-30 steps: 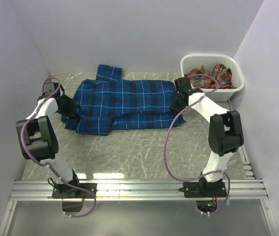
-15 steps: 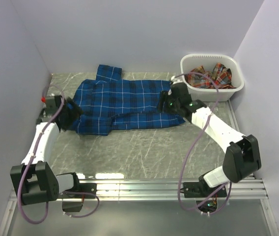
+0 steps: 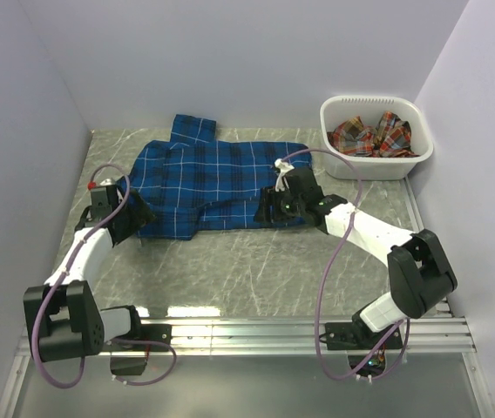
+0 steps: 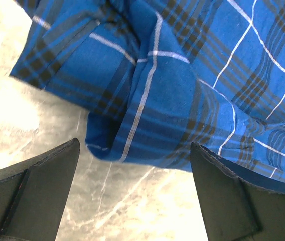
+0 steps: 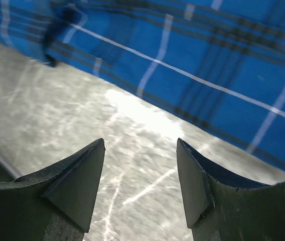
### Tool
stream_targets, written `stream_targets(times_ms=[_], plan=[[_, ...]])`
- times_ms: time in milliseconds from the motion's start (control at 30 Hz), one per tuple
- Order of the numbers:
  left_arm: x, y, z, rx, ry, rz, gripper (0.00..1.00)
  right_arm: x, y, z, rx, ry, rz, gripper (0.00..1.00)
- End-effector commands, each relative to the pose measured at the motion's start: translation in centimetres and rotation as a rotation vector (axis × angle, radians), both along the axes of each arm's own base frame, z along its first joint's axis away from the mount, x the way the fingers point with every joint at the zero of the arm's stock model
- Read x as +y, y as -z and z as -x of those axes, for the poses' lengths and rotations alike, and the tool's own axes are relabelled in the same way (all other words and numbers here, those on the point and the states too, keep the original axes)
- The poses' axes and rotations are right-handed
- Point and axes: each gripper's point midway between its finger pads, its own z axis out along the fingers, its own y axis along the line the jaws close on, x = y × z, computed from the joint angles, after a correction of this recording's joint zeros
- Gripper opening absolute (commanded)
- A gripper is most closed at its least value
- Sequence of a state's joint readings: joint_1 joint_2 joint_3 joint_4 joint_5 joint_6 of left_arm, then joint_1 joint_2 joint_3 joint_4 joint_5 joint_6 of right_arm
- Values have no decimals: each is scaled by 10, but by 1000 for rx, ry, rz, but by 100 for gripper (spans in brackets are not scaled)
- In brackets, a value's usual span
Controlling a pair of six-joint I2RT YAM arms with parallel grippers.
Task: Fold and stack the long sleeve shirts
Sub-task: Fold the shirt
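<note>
The royal blue plaid long sleeve shirt (image 3: 221, 174) lies spread across the back of the table, with a sleeve folded over its near left part. My left gripper (image 3: 136, 218) is open at the shirt's near left corner; in the left wrist view its fingertips (image 4: 135, 145) straddle the cloth's edge (image 4: 152, 100) with cloth and table between them. My right gripper (image 3: 269, 209) is open low over the shirt's near edge, right of centre; in the right wrist view (image 5: 140, 143) bare table shows between the jaws, with the blue cloth (image 5: 207, 60) just beyond. A red-orange plaid shirt (image 3: 374, 135) lies bunched in the basket.
A white plastic basket (image 3: 378, 165) stands at the back right corner. Walls close in on the left, back and right. The grey marbled tabletop (image 3: 247, 270) runs from the shirt to the aluminium rail (image 3: 247, 335) at the arms' bases.
Both grippers have opened and let go of the blue shirt. The right gripper has slid left along the near edge from the shirt's right end; the left has moved toward the near left corner.
</note>
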State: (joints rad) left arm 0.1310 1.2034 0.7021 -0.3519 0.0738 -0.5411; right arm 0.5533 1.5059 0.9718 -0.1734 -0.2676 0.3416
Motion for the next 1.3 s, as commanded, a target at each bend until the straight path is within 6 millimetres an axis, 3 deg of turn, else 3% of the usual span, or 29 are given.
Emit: stream_targets(times_ms=[0,200,333,433,500,533,667,867,900,1133,1267], plan=[[-1,1,-12,-42,66,-51,97,18,-11,-3,-59,-77,-57,66],[-13,-1,-25,-59,152,-58,95,22,-5,0,-49,-107,-65,65],[-21,8,-22,-5,164,-24,81,20,-3,2,-45,-108,-54,65],[-28,3,-16,20,154,7,56,17,-3,3,-53,-104,-42,65],[-34,-3,-12,26,163,39,47,16,-4,4,-57,-103,-39,65],[-37,-8,-12,21,160,58,32,16,-5,3,-56,-102,-41,65],[-45,-25,-9,21,166,106,2,19,-7,4,-52,-107,-55,64],[-51,-73,-12,12,128,175,0,19,-11,3,-58,-106,-47,64],[-53,-89,-18,-14,125,186,1,20,-11,4,-57,-106,-46,64],[-84,-143,-19,-82,180,391,3,28,-19,11,-69,-142,-65,64],[-87,-157,-19,-97,181,420,4,36,-23,17,-85,-185,-80,64]])
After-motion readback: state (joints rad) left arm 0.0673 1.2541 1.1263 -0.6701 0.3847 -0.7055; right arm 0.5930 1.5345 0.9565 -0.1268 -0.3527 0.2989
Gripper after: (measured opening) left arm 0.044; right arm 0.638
